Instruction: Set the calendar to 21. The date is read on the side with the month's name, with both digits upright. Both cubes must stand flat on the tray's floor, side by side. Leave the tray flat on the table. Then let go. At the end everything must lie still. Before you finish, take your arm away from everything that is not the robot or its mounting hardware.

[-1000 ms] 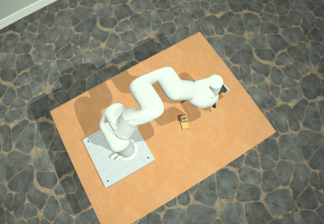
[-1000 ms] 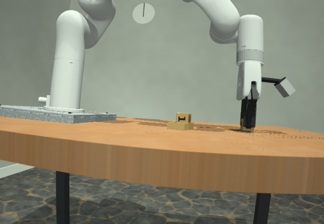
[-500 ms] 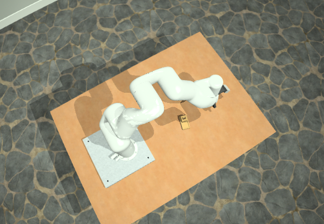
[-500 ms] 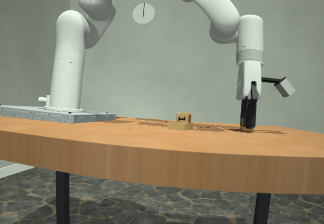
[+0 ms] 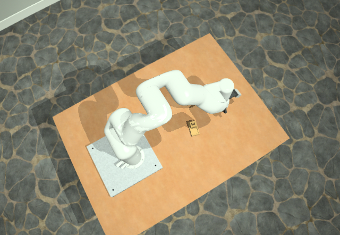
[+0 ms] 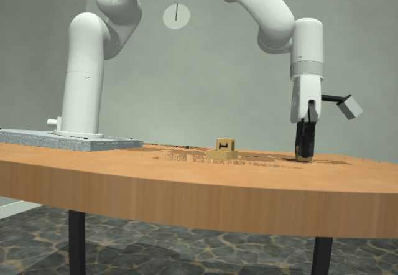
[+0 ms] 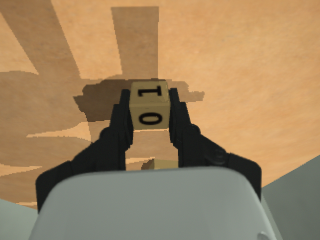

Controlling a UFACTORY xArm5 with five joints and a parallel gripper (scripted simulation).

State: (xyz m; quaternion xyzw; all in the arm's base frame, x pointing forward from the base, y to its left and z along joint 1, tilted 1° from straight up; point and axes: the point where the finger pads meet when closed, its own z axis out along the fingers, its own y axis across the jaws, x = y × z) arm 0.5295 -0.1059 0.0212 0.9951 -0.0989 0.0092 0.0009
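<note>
My gripper (image 6: 305,148) (image 7: 150,100) is shut on a wooden cube (image 6: 301,158) (image 7: 159,107), low at the table top; whether the cube touches the table is unclear. The wrist view shows a sideways 0 on its face nearer the palm and a sideways 1 on the adjoining face. The arm hides it in the top view. The tray (image 5: 194,134) (image 6: 212,155) is flat on the table, apart from the gripper. The other cube (image 5: 192,124) (image 6: 222,144) sits at one end of it, with a 3 on top and a sideways 1 on a side. The month's name is not readable.
The robot's grey base plate (image 5: 107,169) (image 6: 77,143) is at the left of the wooden table (image 5: 219,155) (image 6: 193,172). The arm spans above the table from the base to the gripper. A yellowish piece (image 7: 166,164) shows at the lower edge between the finger linkages in the wrist view.
</note>
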